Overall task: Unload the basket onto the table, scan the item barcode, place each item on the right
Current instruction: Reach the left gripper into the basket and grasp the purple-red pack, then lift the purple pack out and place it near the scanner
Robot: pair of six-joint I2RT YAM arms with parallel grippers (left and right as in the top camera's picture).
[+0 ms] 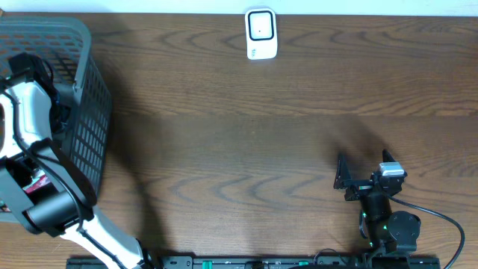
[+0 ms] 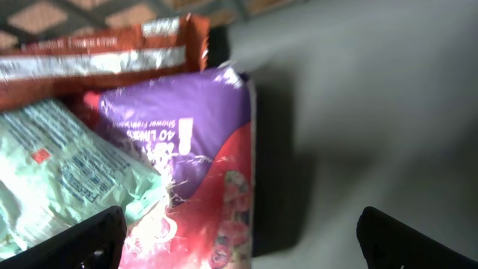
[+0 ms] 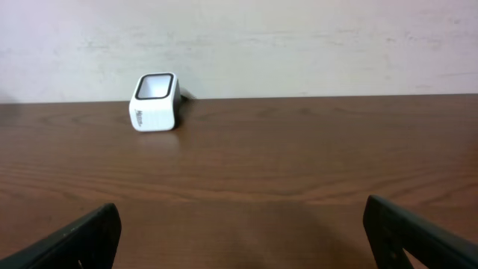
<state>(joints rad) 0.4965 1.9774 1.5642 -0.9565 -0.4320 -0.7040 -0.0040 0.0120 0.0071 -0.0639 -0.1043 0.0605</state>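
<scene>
Left gripper (image 2: 239, 235) hangs wide open inside the basket (image 1: 82, 112) right over the purple packet (image 2: 187, 142), gripping nothing, and the right gripper (image 3: 240, 237) is open too, facing the scanner (image 1: 261, 33) across the table (image 1: 224, 149).

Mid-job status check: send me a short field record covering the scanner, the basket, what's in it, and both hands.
scanner: white scanner, upright at the far edge of the table
basket: grey basket at the table's left end, left arm reaching into it
contents seen: purple packet, pale green packet, orange packet
left hand: open, aimed at the purple packet, gripping nothing
right hand: open, empty, raised over the table, facing the scanner
barcode: none readable in these views
</scene>
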